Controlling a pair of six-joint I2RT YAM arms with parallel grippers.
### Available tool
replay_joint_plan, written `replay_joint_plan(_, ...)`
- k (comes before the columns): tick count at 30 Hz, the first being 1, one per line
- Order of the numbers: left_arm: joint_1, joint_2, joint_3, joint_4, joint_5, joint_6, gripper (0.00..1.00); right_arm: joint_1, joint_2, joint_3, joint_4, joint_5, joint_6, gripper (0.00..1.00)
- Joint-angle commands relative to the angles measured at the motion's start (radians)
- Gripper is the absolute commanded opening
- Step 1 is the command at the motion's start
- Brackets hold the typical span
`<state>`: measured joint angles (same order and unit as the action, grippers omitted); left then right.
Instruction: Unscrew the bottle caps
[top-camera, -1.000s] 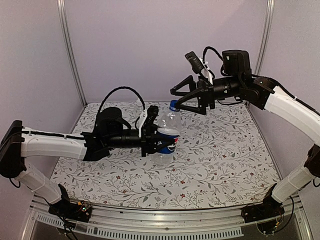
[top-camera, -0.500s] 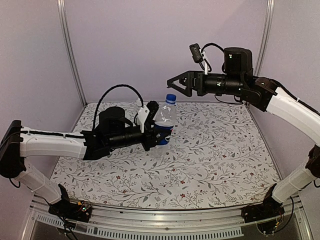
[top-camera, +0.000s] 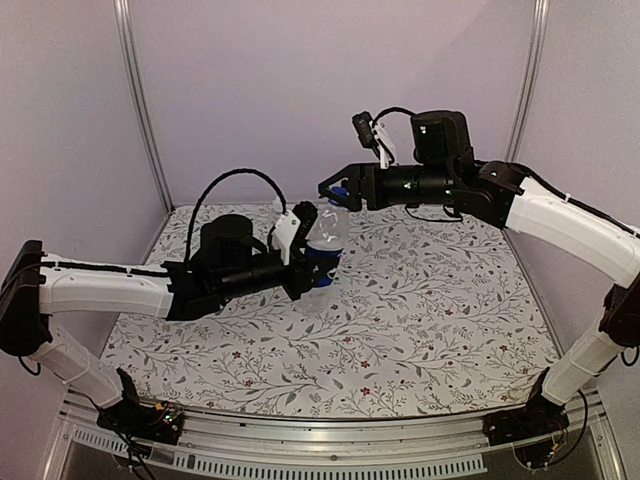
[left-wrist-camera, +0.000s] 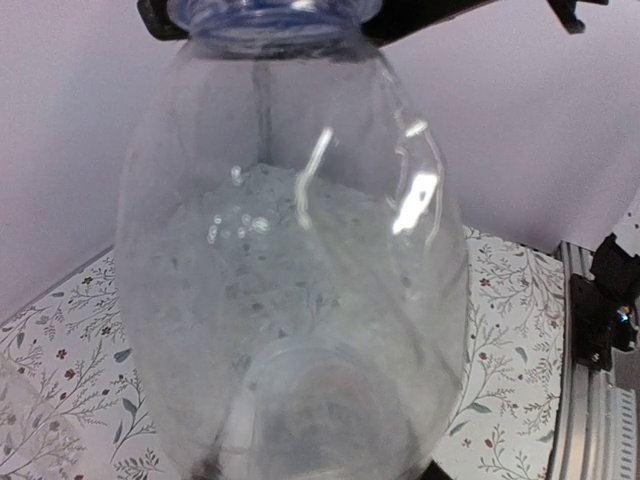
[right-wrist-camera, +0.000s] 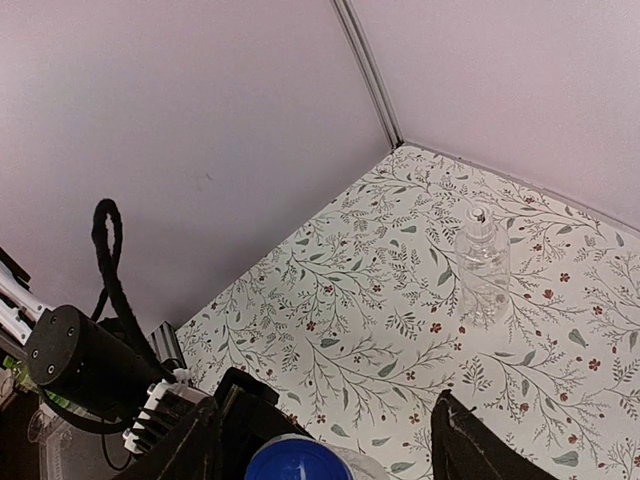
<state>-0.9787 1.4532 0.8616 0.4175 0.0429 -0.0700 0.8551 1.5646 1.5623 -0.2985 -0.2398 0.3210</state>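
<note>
The labelled bottle (top-camera: 325, 235) is held upright above the table, my left gripper (top-camera: 313, 266) shut on its blue-labelled lower body. It fills the left wrist view as a clear bottle (left-wrist-camera: 290, 250) and hides the fingers there. Its bright blue cap (right-wrist-camera: 297, 461) sits between the two fingers of my right gripper (right-wrist-camera: 325, 440), which reaches in from the right (top-camera: 331, 189). The jaws stand apart on either side of the cap, with a gap on each side. The plain bottle (right-wrist-camera: 482, 262) stands upright on the table with no cap on.
The table carries a floral cloth (top-camera: 430, 300). Lilac walls close in the back and sides, with a metal post (right-wrist-camera: 368, 70) in the corner. A black cable loop (top-camera: 235, 185) rises over the left arm.
My right gripper has swung left and down until its fingers straddle the blue cap, and its jaws have narrowed. The left arm has moved the bottle slightly back.
</note>
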Motion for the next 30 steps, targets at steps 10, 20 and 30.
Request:
replay_joint_plan(10,-0.016,0.001,0.030,-0.025,-0.040,0.016,0.32,0.010,-0.020,-0.011,0.001,0.010,-0.003,0.54)
replay_joint_plan(20,-0.017,-0.001,0.031,-0.028,-0.040,0.017,0.32,0.011,-0.020,-0.019,0.001,0.007,-0.003,0.46)
replay_joint_plan(30,-0.017,-0.002,0.030,-0.029,-0.040,0.016,0.32,0.010,-0.024,-0.025,0.002,-0.004,-0.011,0.29)
